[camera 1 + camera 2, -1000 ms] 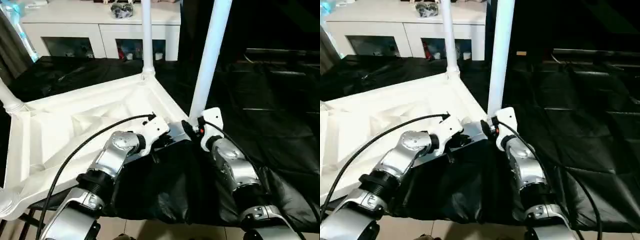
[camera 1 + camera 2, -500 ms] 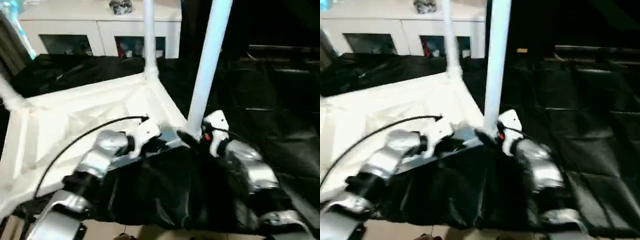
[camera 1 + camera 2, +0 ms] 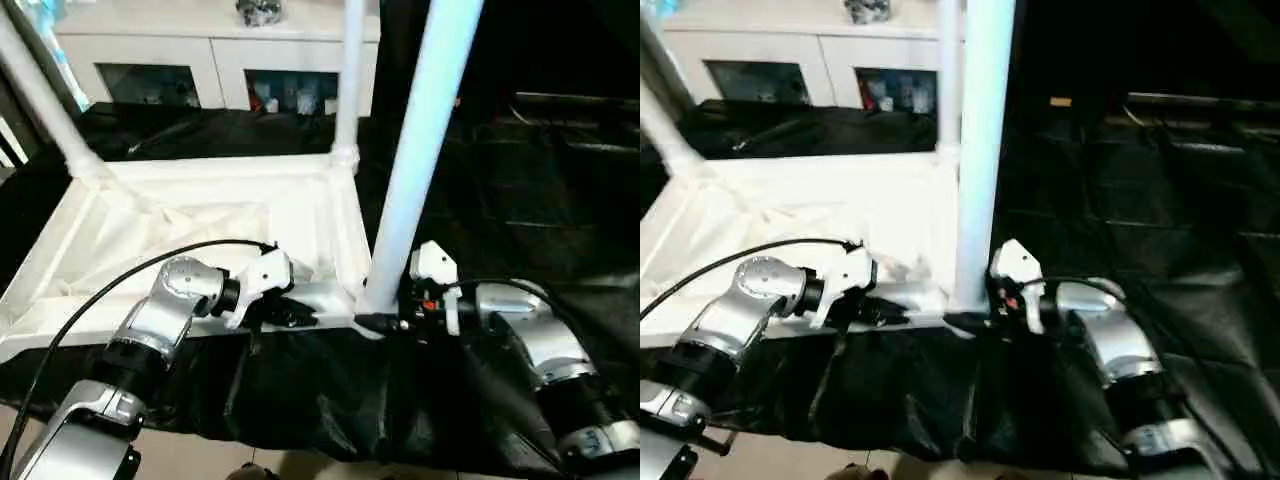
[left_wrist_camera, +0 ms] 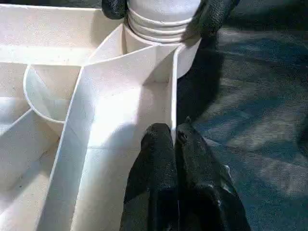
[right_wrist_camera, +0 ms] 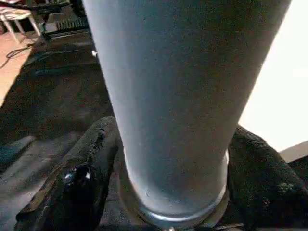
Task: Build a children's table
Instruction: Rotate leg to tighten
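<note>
1. A black, creased sheet (image 3: 520, 190) covers the worktop from the near edge to the far side; it hangs in folds over the near edge, and a strip of pale floor (image 3: 200, 462) shows below it.
2. The white tabletop (image 3: 190, 225) lies upside down on the sheet, ribbed underside up, on the robot's left half of the worktop.
3. Three legs stand in its corner sockets: the near right leg (image 3: 425, 130), the far right leg (image 3: 349, 75) and the far left leg (image 3: 40, 95), which leans.
4. Behind the worktop stands a white cabinet (image 3: 215, 45) with glass doors; small items sit on its top and behind the glass, too small to tell apart.
5. The right of the room is dark, with a black frame-like object (image 3: 575, 105) barely readable.
6. The left gripper (image 4: 174, 139) pinches the tabletop's near rim, one finger on each side of its thin wall.
7. The right gripper (image 5: 168, 183) stands wide around the foot of the near right leg, one black finger (image 5: 72, 185) on each side, just above the socket.
</note>
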Controlling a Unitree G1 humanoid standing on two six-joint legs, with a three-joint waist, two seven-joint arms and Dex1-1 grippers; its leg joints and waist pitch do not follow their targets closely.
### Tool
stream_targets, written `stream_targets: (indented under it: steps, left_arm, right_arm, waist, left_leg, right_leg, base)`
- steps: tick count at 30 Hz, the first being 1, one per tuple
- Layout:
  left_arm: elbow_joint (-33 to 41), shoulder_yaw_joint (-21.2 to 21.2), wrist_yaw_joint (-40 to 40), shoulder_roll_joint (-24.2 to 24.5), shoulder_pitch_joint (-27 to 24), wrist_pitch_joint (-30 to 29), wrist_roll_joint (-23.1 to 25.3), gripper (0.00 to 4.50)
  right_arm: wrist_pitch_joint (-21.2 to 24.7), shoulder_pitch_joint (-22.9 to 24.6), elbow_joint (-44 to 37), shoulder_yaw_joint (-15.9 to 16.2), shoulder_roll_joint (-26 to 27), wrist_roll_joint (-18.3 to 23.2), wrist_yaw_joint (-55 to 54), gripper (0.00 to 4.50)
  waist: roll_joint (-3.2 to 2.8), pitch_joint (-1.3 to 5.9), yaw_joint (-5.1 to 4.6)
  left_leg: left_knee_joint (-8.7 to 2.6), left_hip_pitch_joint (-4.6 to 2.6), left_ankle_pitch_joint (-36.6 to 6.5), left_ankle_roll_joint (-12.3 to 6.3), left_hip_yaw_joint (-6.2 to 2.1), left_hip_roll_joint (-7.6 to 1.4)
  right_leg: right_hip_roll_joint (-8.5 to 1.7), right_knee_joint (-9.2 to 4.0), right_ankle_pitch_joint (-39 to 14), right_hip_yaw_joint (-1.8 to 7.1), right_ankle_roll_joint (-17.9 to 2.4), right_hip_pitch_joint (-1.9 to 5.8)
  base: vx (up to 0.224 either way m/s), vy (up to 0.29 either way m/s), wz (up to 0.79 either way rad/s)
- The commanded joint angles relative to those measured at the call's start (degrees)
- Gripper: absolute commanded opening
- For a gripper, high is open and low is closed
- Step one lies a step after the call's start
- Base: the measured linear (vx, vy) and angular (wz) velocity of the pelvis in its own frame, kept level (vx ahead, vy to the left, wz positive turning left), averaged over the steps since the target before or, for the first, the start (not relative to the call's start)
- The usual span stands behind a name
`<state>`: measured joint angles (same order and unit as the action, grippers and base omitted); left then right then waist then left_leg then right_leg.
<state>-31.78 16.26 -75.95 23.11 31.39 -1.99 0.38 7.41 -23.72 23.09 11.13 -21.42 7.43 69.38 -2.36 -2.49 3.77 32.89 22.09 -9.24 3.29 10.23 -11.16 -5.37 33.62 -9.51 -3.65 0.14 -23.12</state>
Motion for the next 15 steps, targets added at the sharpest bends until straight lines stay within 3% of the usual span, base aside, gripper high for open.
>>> stream_targets:
  steps: [1, 4, 11, 13, 15]
  left_arm:
    - [0.9, -0.7, 1.0, -0.2, 1.2, 0.9, -1.1, 0.00]
    - [0.9, -0.6, 0.9, -0.1, 1.2, 1.0, -1.1, 0.00]
    - [0.2, -1.4, 4.5, -1.6, 1.5, 0.8, -0.8, 0.00]
    - [-1.0, -2.0, 13.3, -4.6, 2.4, -0.9, 1.7, 0.00]
    - [-1.5, -2.2, 17.3, -6.2, 2.8, -2.0, 2.7, 0.00]
  right_arm:
    - [0.3, 0.4, -1.9, 4.0, 1.0, 1.2, 4.2, 2.99]
    - [0.4, 0.3, -1.9, 4.1, 1.2, 1.2, 4.1, 2.75]
    - [0.6, 1.0, -1.8, 1.7, 3.7, 2.2, -0.4, 2.67]
    - [-0.9, 0.1, 1.4, -1.8, 8.7, 0.6, -12.8, 2.67]
    - [-1.1, -0.2, 2.6, -3.6, 11.4, 0.5, -18.4, 2.66]
  waist:
    - [0.23, 3.73, 0.07]
    - [0.20, 3.75, 0.08]
    - [0.27, 3.66, 0.01]
    - [0.16, 3.47, -0.40]
    - [0.34, 3.28, -0.78]
  left_leg:
    - [-3.67, -1.24, -15.4, -2.71, -0.13, -1.93]
    - [-3.62, -1.21, -15.2, -2.79, -0.13, -1.94]
    - [-3.64, -1.19, -15.7, -2.39, -0.16, -1.89]
    - [-3.78, -1.27, -17.4, -0.96, -0.31, -1.86]
    - [-3.85, -1.43, -19.2, 0.22, -0.38, -1.67]
  right_leg:
    - [-2.50, -3.28, -11.0, 1.93, -14.7, 2.69]
    - [-2.49, -3.26, -10.9, 1.91, -14.8, 2.71]
    - [-2.54, -3.38, -12.6, 1.91, -14.3, 2.66]
    - [-2.73, -3.67, -16.1, 2.06, -13.4, 2.32]
    - [-2.68, -4.10, -20.2, 2.03, -12.1, 2.09]
  base:
    - [0.000, 0.000, 0.00]
    - [0.000, 0.000, 0.00]
    - [0.000, 0.000, 0.00]
    - [0.000, 0.000, 0.00]
    - [0.000, 0.000, 0.00]
